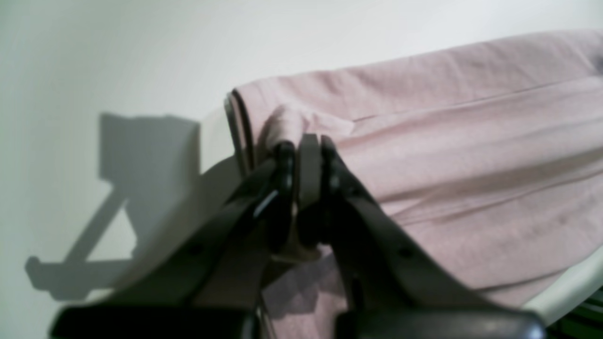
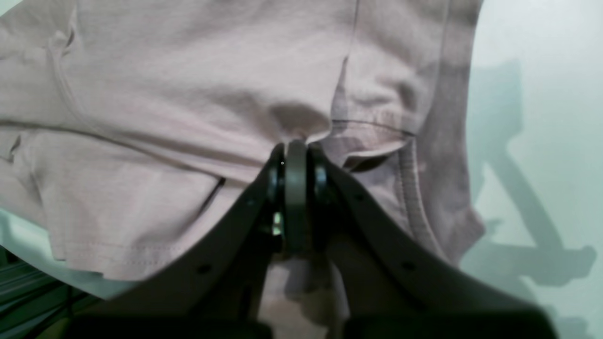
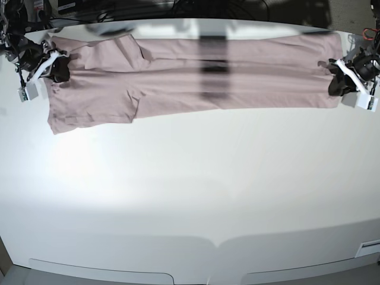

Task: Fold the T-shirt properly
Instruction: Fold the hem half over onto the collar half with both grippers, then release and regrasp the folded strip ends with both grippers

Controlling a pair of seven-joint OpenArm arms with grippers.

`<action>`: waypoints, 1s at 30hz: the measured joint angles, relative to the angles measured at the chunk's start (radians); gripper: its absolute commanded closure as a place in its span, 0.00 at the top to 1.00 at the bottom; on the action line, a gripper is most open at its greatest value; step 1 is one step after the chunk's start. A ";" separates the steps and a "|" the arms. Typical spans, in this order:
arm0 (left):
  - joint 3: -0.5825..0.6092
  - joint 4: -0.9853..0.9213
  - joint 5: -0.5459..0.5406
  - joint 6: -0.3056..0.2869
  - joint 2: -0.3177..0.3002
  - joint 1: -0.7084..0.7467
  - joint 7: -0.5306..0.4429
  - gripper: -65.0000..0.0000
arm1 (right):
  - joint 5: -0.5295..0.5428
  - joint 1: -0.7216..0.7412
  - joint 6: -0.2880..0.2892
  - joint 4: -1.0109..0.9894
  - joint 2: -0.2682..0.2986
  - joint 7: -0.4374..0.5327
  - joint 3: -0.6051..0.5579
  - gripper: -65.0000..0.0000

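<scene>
**Shirt stretched between two claws along the far edge of the table**

The T-shirt (image 3: 196, 74) lies as a long, narrow band on the far part of the white table (image 3: 190, 196), already doubled lengthwise, with a sleeve (image 3: 95, 107) jutting out from the band toward the table's near edge at the collar end. Its long axis runs straight from one arm to the other.

The right gripper (image 2: 296, 150) is clenched on a pinch of pink cloth at the collar end of the shirt; the ribbed neckband (image 2: 414, 188) shows just beside its jaws. The left gripper (image 1: 304, 143) is likewise clamped on a bunched fold at the hem end, where the layered edge (image 1: 240, 127) of the shirt curls up beside it. In the base view each claw sits at its own end of the band, well apart from the other, with the cloth fairly taut between them.

Each arm is thus the nearer one to its own end. The coming fold most likely turns on that axis: one end must travel along the band toward the other, or both ends toward the shirt's middle.
</scene>
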 measured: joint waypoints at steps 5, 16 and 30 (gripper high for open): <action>0.000 0.000 0.032 0.004 -0.003 -0.001 0.005 0.49 | -0.008 0.000 -0.003 0.000 0.001 0.000 0.000 0.41; -0.003 0.000 -0.031 0.003 -0.021 -0.001 0.097 0.58 | 0.082 0.000 -0.004 0.002 0.055 0.000 0.001 0.47; -0.197 0.000 -0.294 -0.023 -0.055 0.002 0.258 0.58 | 0.074 0.000 -0.007 0.210 -0.024 -0.002 0.001 0.47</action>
